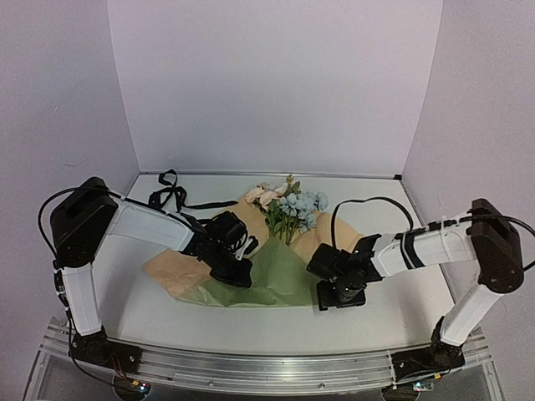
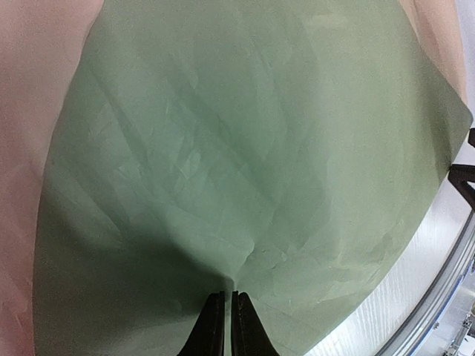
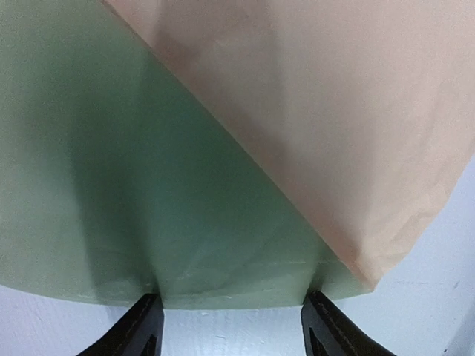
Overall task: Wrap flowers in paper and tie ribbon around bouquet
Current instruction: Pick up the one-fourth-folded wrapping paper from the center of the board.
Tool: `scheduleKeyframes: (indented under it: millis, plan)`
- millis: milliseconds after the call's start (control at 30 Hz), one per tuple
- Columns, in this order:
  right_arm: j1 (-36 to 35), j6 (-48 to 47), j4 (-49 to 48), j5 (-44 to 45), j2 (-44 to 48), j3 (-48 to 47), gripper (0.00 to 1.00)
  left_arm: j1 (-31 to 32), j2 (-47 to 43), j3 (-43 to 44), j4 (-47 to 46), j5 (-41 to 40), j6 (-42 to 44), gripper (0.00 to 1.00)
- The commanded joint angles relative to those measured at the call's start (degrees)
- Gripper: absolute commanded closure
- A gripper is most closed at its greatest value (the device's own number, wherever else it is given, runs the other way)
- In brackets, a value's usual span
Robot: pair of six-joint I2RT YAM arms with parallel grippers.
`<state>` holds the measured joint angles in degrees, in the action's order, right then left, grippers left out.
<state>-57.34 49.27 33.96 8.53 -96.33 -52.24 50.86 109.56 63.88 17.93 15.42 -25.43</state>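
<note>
The flowers (image 1: 289, 207), pink, cream and pale blue, lie at the back of the paper (image 1: 276, 280), their stems running down to a green fold. The paper's tan side shows at the left and right. My left gripper (image 1: 237, 272) is shut on a pinch of the green paper (image 2: 245, 148), which puckers at its fingertips (image 2: 214, 311). My right gripper (image 1: 331, 291) stands open at the paper's right corner. In the right wrist view the green edge (image 3: 223, 293) lies just ahead of the gripper (image 3: 234, 310), with the green flap (image 3: 334, 133) folded over the tan side. The black ribbon (image 1: 171, 196) lies loose at the back left.
An aluminium rail (image 1: 276, 368) runs along the table's near edge and also shows in the left wrist view (image 2: 438, 297). The right arm's black cable (image 1: 359, 203) loops above the paper's right side. White walls close in the back and both sides.
</note>
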Motion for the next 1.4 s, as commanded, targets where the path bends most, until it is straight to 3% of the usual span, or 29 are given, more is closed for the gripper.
scheduleKeyframes:
  millis: [0, 233, 433, 600, 800, 1033, 1267, 1367]
  plan:
    - [2.0, 5.3, 2.4, 1.3, 8.7, 4.7, 0.29, -0.4, -1.0, -1.5, 0.9, -0.3, 0.2, 0.93]
    - [2.7, 13.0, -3.1, -3.8, 14.4, 10.2, 0.27, -0.6, -1.1, -2.0, 0.2, 0.9, 0.3, 0.93]
    - [5.2, 21.5, -24.5, -7.3, 16.3, 22.6, 0.27, -0.6, -0.9, -2.3, -0.3, 1.6, 0.1, 0.93]
    - [5.3, 25.7, -34.2, -4.2, 18.8, 29.5, 0.29, -0.7, -0.8, -1.9, 0.2, 1.6, 0.6, 0.93]
    - [5.4, 31.7, -41.2, 1.7, 22.1, 38.0, 0.39, -1.0, -0.3, -1.3, 0.8, 1.6, 1.0, 0.93]
    - [5.4, 31.2, -49.8, 4.6, 22.5, 43.6, 0.42, -1.1, 0.5, -0.6, 1.6, 1.9, 1.2, 0.93]
    - [5.4, 31.9, -58.5, 3.9, 18.6, 45.8, 0.57, -1.1, 1.0, 0.5, 2.8, 1.6, 1.5, 0.92]
    - [5.3, 30.5, -57.9, 4.4, 21.0, 46.1, 0.70, -1.1, 1.1, 0.7, 2.8, 1.6, 1.4, 0.91]
